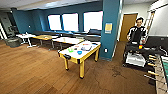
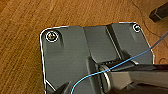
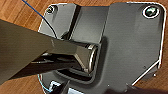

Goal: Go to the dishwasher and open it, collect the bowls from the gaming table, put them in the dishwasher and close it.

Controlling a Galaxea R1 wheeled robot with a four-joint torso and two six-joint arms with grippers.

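The gaming table (image 1: 65, 53), with a white top, yellow rim and yellow legs, stands in the middle of the room ahead of me, a few steps off. On its top lie a lime green bowl (image 1: 70, 50) and a blue bowl (image 1: 79, 52), close together near the table's near end. Further back on the same top rest some flat white and coloured items (image 1: 86, 47). The dishwasher is out of view. A dark sliver of my left gripper (image 2: 64, 89) hangs over a dark plate on the wooden floor, and so does a larger part of my right gripper (image 3: 64, 88); nothing shows in either.
A teal pillar (image 1: 109, 30) rises just right of the gaming table. Further right stands a person (image 1: 137, 32) behind a control rig (image 1: 136, 56). A table-football table (image 1: 160, 72) sits at the right edge. Wooden-topped tables (image 1: 45, 37) line the windows at the back.
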